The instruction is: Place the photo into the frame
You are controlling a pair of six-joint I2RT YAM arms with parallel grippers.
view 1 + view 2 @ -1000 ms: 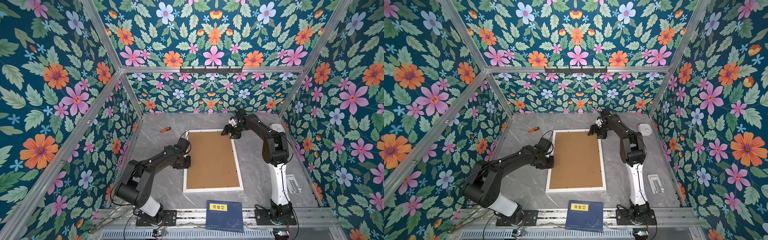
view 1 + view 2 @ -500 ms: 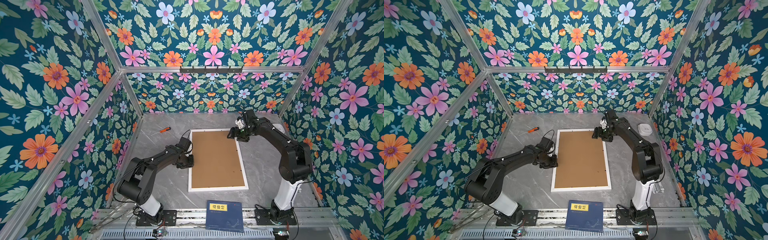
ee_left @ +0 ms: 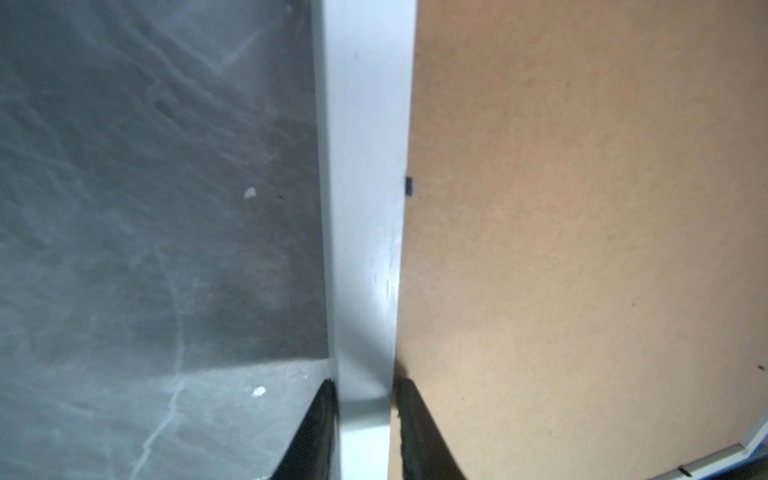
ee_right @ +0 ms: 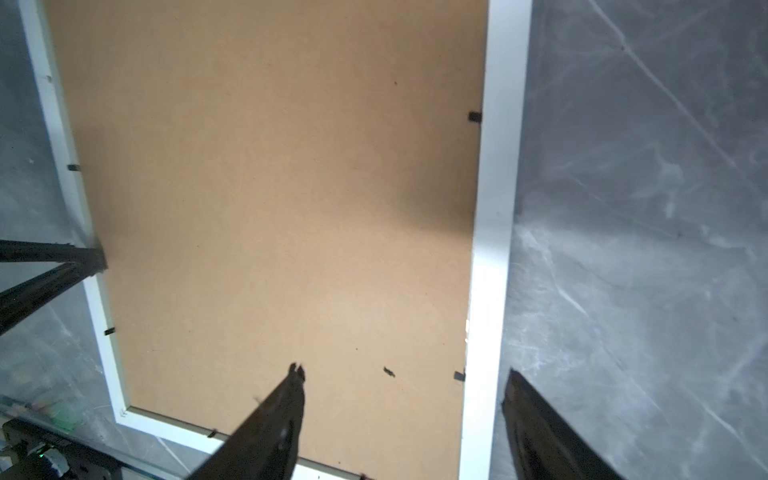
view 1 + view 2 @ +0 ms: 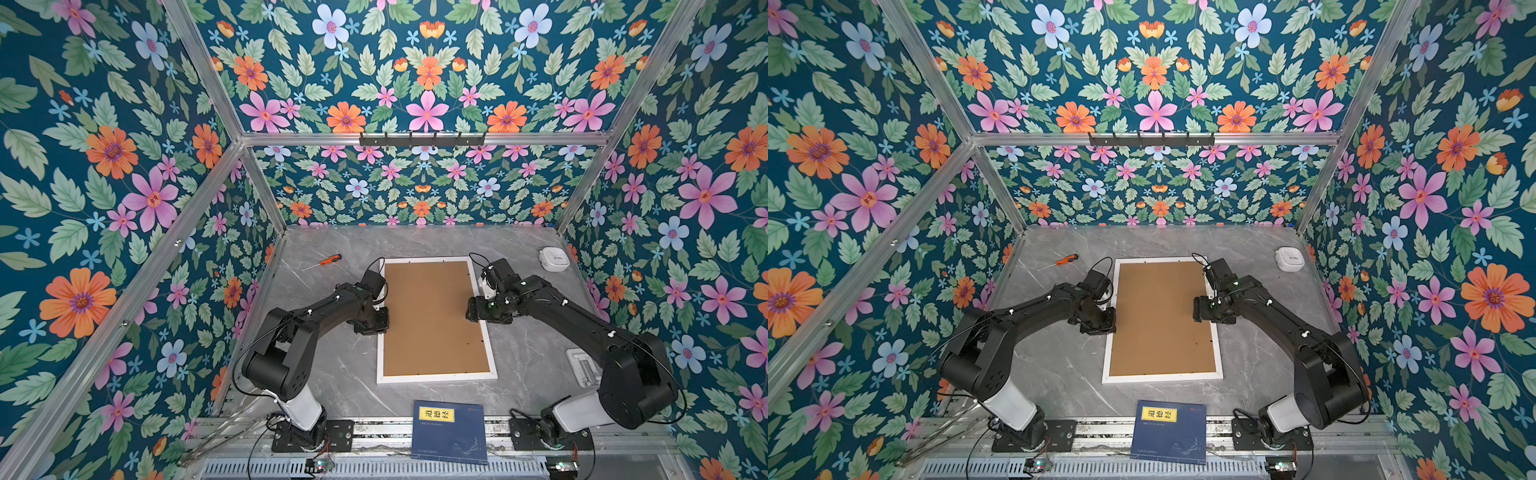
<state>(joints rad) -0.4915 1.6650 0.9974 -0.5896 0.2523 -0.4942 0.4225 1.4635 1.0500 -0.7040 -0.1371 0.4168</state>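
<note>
The frame [image 5: 436, 378] lies face-down at centre frame on the worktop [image 5: 340, 374], backing board [image 5: 432, 316] seated; the photo is not visible. The left claw [image 3: 363, 386] pinches the left rail, presumably to steady it. The right claw [image 4: 405, 372], wide, straddles the right rail, having moved from the upper-right corner. The frame has shifted rightward.

Both top views are bright, evenly lit and sharp around the frame [image 5: 436, 377], though the flowery walls [image 5: 104, 166] far from it look stretched by the wide lens. Wrist views are way dimmer and soft up close: murky shadow on the table [image 3: 166, 208] beside the frame, plus one glary patch on the frame itself.
</note>
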